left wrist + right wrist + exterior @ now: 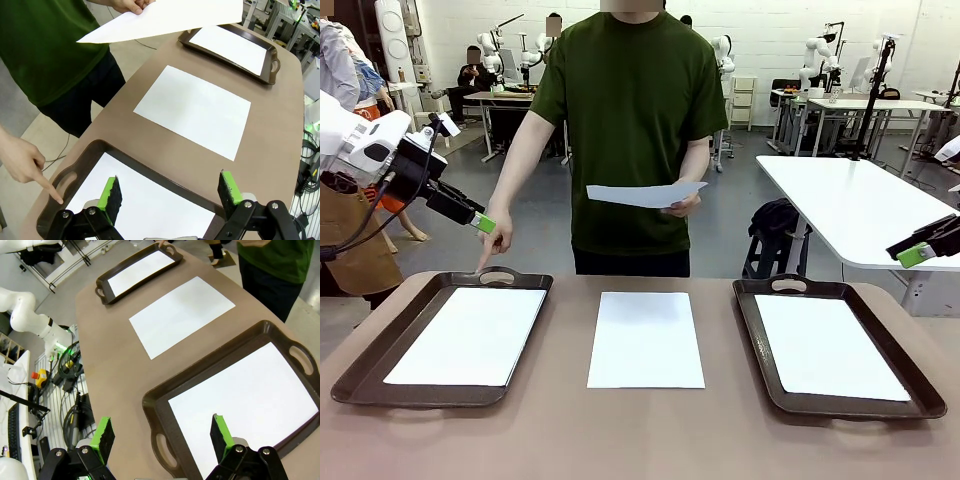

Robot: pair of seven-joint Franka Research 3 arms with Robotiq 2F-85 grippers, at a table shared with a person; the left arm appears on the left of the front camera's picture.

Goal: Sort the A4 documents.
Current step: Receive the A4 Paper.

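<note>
Person's hand [503,236] points at the left tray [388,340] (a sheet [470,335] inside)

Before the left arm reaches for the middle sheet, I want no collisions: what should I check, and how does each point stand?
1. Left claw open and empty: ok.
2. Right claw open and empty: ok.
3. Middle sheet flat on the table, nothing on it: ok.
4. Left tray free of hands: not ok, the person's hand points at its far handle.
5. Where the held sheet should go: cannot tell.
</note>
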